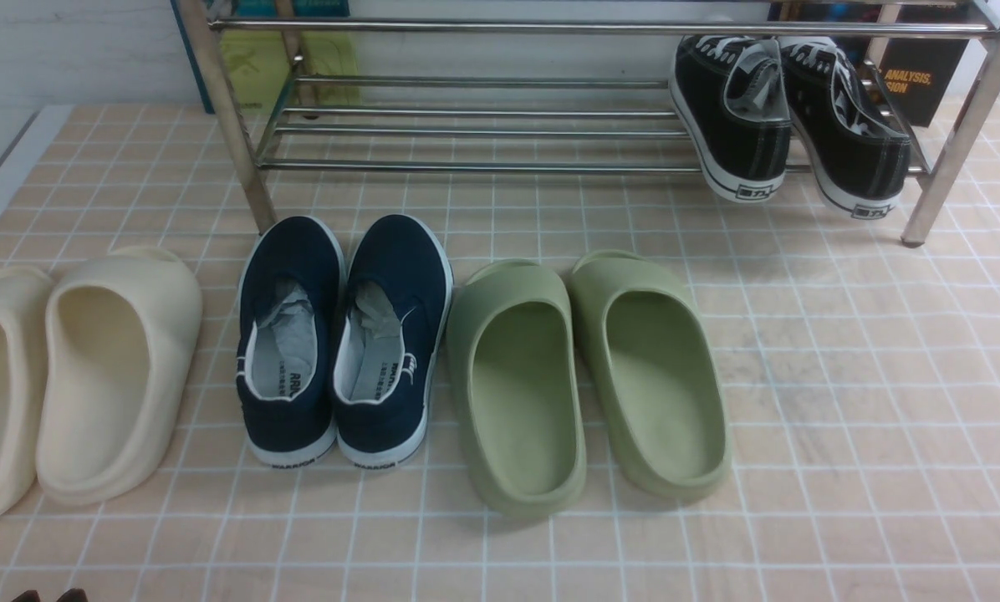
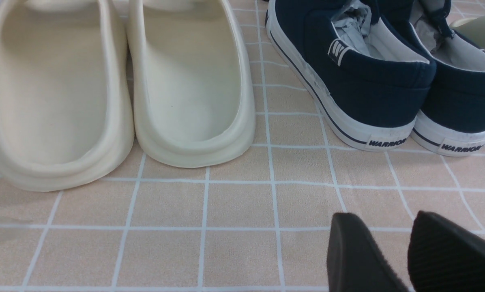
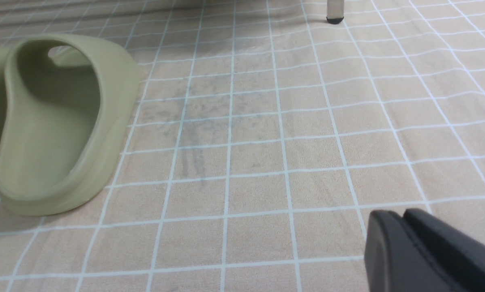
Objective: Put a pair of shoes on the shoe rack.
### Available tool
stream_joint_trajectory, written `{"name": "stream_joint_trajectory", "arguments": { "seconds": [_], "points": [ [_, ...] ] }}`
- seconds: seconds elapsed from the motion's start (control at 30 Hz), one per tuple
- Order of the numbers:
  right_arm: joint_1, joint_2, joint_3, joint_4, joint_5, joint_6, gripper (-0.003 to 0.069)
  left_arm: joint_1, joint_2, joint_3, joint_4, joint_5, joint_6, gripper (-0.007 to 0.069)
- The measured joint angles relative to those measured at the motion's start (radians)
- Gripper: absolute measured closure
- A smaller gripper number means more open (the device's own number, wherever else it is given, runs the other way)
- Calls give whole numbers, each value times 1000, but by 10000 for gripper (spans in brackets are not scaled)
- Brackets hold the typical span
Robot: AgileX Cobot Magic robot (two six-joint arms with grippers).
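The two black sneakers (image 1: 738, 117) (image 1: 851, 125) rest side by side on the lower bars at the right end of the silver shoe rack (image 1: 483, 165), heels toward me and hanging over the front bar. My left gripper (image 2: 384, 221) is open and empty, low over the tiled floor in front of the navy slip-ons; only its tips (image 1: 48, 596) show at the bottom edge of the front view. My right gripper (image 3: 400, 215) is shut and empty, low over bare tiles to the right of the olive slides; it is out of the front view.
On the floor before the rack stand cream slides (image 1: 115, 368), navy slip-ons (image 1: 341, 334) and olive-green slides (image 1: 584, 376). The cream slides (image 2: 189, 81) and slip-ons (image 2: 368, 85) lie ahead of my left gripper. An olive slide (image 3: 64, 121) and a rack leg (image 3: 334, 10) show in the right wrist view.
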Motion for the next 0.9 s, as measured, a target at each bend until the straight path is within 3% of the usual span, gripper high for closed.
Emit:
{"name": "stream_joint_trajectory", "arguments": {
  "seconds": [0.9],
  "points": [
    [0,0,0,4,0,0,579,0,0,0,1,0,0,385]
  ]
}}
